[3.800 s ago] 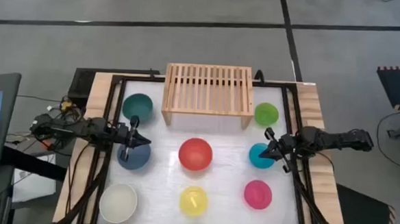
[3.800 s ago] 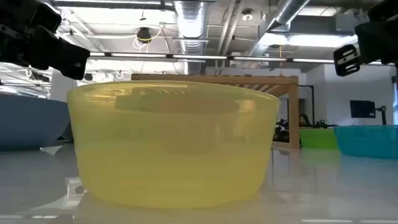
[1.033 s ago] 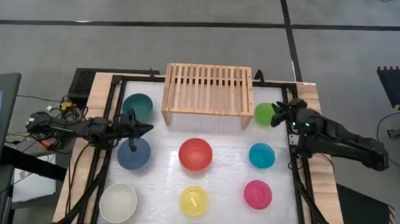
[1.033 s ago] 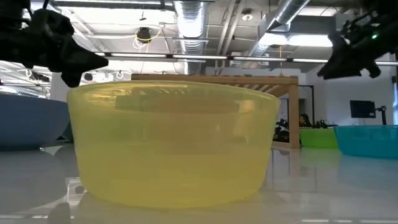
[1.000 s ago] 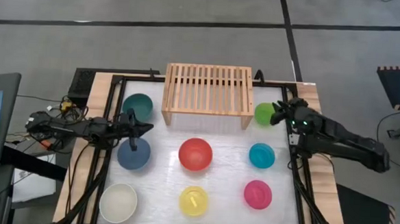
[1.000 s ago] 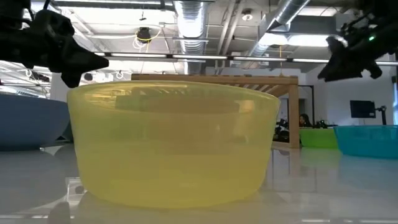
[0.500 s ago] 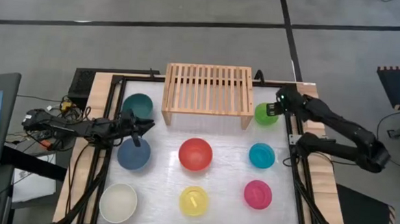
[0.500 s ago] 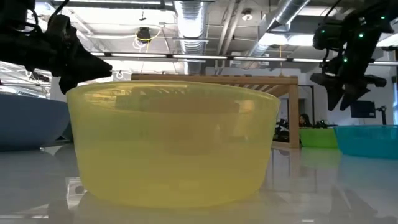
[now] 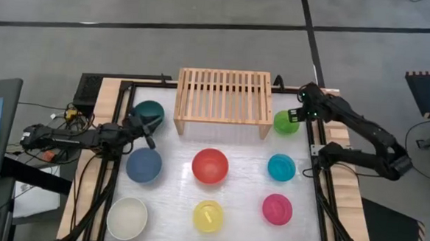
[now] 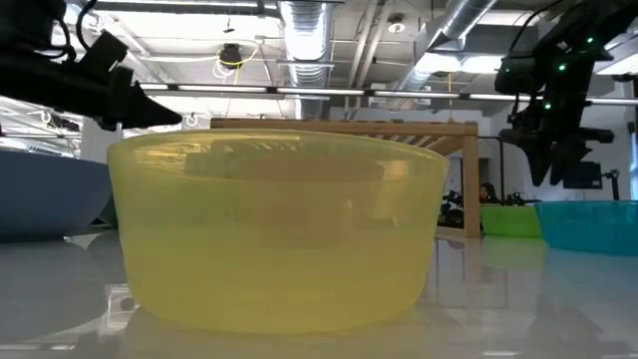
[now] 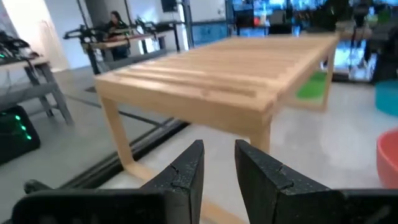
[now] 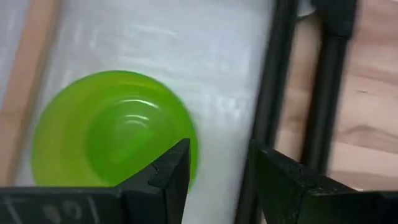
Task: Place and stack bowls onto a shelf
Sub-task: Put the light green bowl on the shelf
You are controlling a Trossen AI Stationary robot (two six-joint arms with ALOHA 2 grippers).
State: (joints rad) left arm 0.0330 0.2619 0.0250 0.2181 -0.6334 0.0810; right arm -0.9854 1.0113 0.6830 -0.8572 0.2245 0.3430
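The light-wood shelf (image 9: 223, 96) stands at the table's far middle, its slatted top bare. The bowls sit upright on the white table: dark green (image 9: 148, 111), slate blue (image 9: 143, 165), red (image 9: 210, 165), cream (image 9: 127, 218), yellow (image 9: 208, 215), pink (image 9: 277, 208), cyan (image 9: 281, 167), lime green (image 9: 284, 123). My left gripper (image 9: 149, 130) hovers at the dark green bowl's near edge, open by a narrow gap (image 11: 217, 149), facing the shelf (image 11: 236, 81). My right gripper (image 12: 219, 152) points down, open, above the right rim of the lime green bowl (image 12: 112, 130), clear of it.
A black frame (image 9: 310, 103) runs around the white table, with wooden borders outside it. The yellow bowl (image 10: 279, 229) fills the low view's foreground. A red bowl's rim (image 11: 387, 155) shows beyond my left gripper. Cables and boxes lie beyond the table's left edge.
My right gripper has come down, gone a little toward the far edge and tipped from slanting to pointing down over the lime green bowl. My left gripper has gone from above the slate blue bowl toward the dark green bowl. No bowl has moved.
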